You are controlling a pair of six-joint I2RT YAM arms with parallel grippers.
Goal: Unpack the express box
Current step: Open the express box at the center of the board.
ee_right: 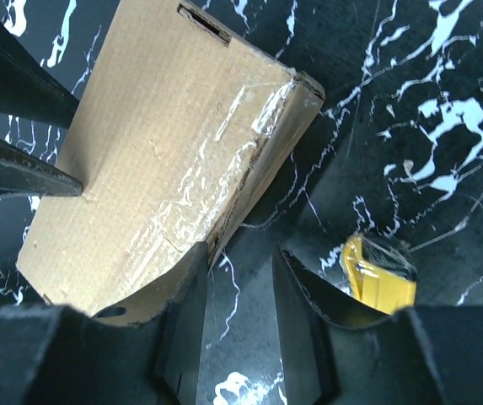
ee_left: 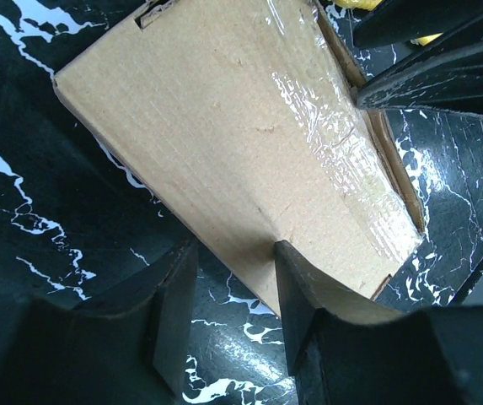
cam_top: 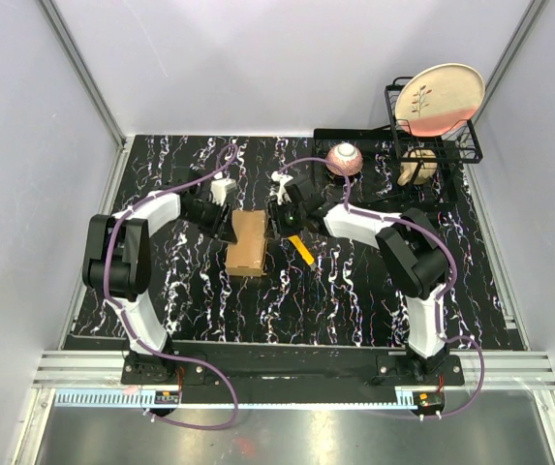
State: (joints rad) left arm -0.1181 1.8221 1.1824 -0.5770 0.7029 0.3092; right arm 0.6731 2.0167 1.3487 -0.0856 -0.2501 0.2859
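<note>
The express box (cam_top: pixel 247 242), plain brown cardboard with clear tape along its lid seam, lies flat on the black marbled table between the two grippers. My left gripper (cam_top: pixel 227 224) is open at its left edge; in the left wrist view (ee_left: pixel 234 283) one finger (ee_left: pixel 302 291) rests over the box top (ee_left: pixel 224 118) and the other stands over bare table. My right gripper (cam_top: pixel 279 221) is open at the box's right edge; in the right wrist view (ee_right: pixel 239 308) its left finger (ee_right: pixel 186 308) touches the taped lid side of the box (ee_right: pixel 152 143).
A yellow utility knife (cam_top: pixel 301 249) lies just right of the box, beside the right fingers (ee_right: pixel 382 274). A pink bowl (cam_top: pixel 344 159) and a black dish rack (cam_top: pixel 430 136) holding a plate (cam_top: pixel 440 97) stand at the back right.
</note>
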